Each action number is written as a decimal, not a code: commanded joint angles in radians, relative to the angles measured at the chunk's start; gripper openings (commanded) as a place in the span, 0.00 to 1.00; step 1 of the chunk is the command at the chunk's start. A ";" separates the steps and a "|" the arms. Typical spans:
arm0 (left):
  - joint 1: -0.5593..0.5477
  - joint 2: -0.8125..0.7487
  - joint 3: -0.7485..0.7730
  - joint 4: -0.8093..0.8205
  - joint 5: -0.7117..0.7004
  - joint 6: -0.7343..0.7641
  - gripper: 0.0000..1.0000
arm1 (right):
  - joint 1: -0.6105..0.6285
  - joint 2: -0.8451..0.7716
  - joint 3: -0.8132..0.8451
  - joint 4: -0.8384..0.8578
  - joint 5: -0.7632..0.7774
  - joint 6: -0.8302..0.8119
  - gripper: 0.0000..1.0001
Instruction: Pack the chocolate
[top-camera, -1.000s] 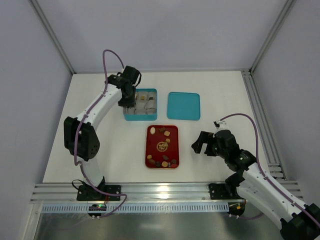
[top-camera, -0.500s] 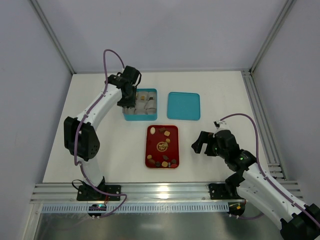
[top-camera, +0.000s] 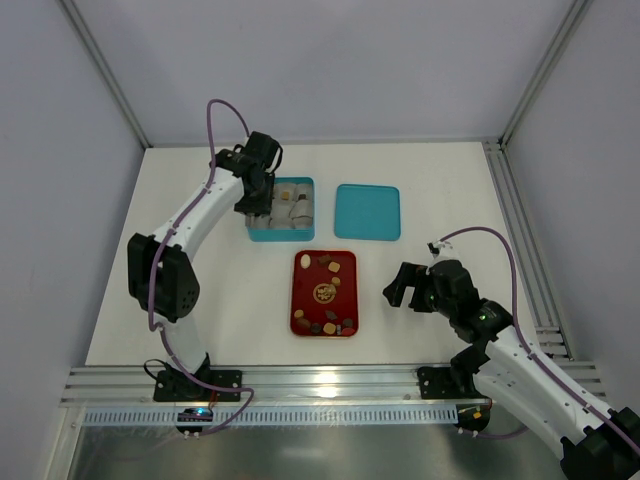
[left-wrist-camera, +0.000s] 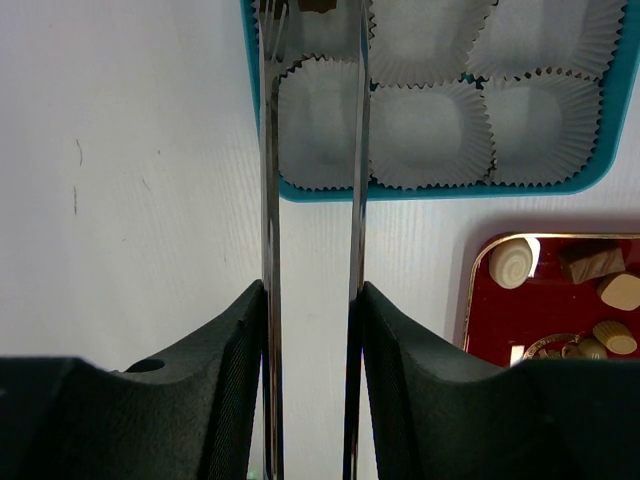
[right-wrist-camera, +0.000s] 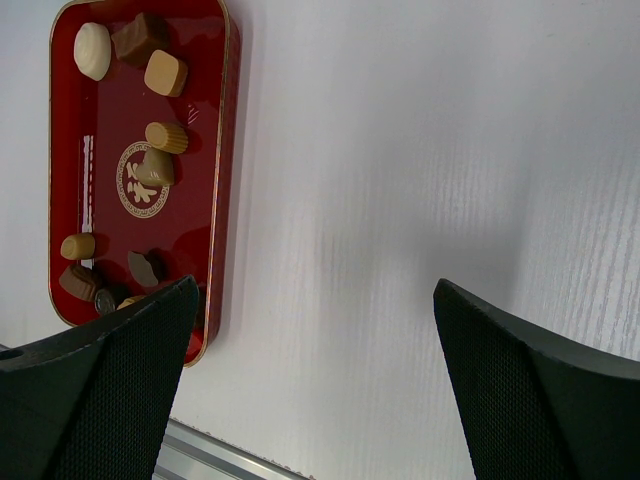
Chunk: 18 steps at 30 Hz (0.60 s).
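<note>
Several small chocolates (top-camera: 327, 265), dark brown to cream, lie on the red tray (top-camera: 303, 290). They also show in the right wrist view (right-wrist-camera: 165, 73) and at the lower right of the left wrist view (left-wrist-camera: 512, 262). My left gripper (top-camera: 256, 205) has long metal blades that reach over the left side of the teal box (left-wrist-camera: 430, 191) of pale paper cups (left-wrist-camera: 430, 135). The blades stand a narrow gap apart. A dark chocolate (left-wrist-camera: 318, 5) shows between their tips at the frame's top edge, narrower than the gap. My right gripper (top-camera: 400, 288) is wide open and empty, right of the tray.
The teal lid (top-camera: 367, 212) lies flat to the right of the teal box (top-camera: 280, 236). The red tray's right rim (right-wrist-camera: 222, 150) is close to my right gripper's left finger (right-wrist-camera: 120, 350). A metal rail (top-camera: 320, 385) runs along the table's near edge.
</note>
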<state>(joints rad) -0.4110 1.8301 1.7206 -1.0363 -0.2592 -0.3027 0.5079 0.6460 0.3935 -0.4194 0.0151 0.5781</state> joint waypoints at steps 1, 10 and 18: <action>-0.002 -0.067 0.036 0.007 0.032 0.005 0.41 | 0.004 -0.005 0.015 0.034 -0.003 -0.003 1.00; -0.069 -0.176 0.016 -0.027 0.060 -0.001 0.41 | 0.004 0.010 0.037 0.033 -0.003 -0.009 1.00; -0.189 -0.291 -0.091 -0.039 0.077 -0.042 0.40 | 0.004 0.003 0.045 0.024 0.005 -0.001 1.00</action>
<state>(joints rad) -0.5571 1.5936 1.6650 -1.0649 -0.2001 -0.3161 0.5079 0.6544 0.4004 -0.4194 0.0151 0.5781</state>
